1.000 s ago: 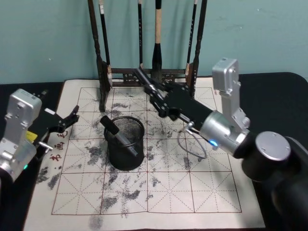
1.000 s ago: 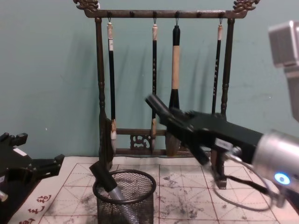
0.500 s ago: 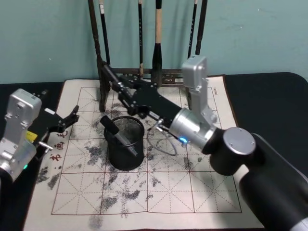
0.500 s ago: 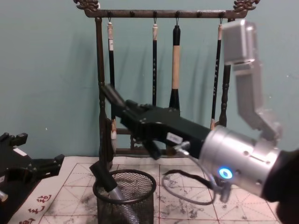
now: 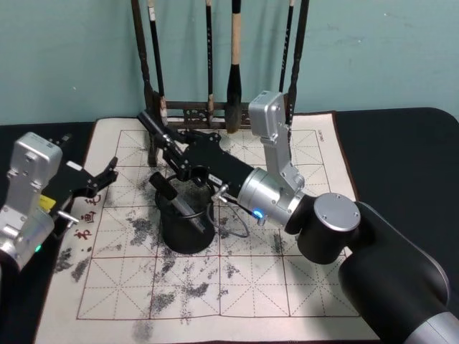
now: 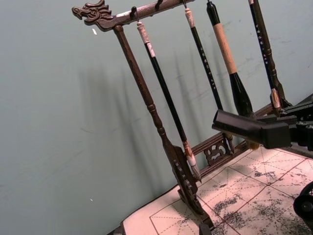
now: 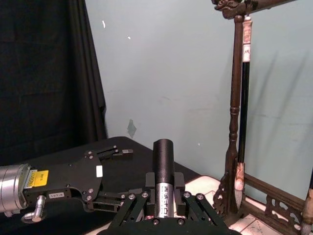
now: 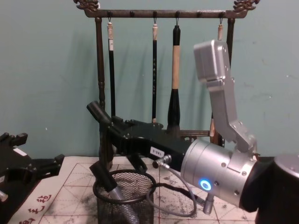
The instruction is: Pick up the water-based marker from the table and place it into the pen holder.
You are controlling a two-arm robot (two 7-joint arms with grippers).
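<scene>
My right gripper (image 5: 174,149) reaches in from the right and hangs just above the far rim of the pen holder (image 5: 183,240), which stands on the ink-stained practice mat (image 5: 287,287). Its fingers are pinched around the water-based marker (image 5: 152,127). In the right wrist view I see the silver barrel clamped between them and the black cap sticking out past the fingertips (image 7: 164,166). The marker is tilted, with its cap up and pointing toward the left post of the brush rack (image 5: 154,107) behind the holder. From the chest camera the marker (image 8: 100,114) sits clear above the holder's rim, not touching it, with the gripper (image 8: 117,130) right behind it. A second marker (image 5: 176,197) already leans inside the mesh cup, its black cap poking over the rim on the left side (image 8: 103,176). My left gripper (image 5: 107,179) sits parked at the left edge of the mat, well apart from the holder, with its fingers spread and nothing between them.
</scene>
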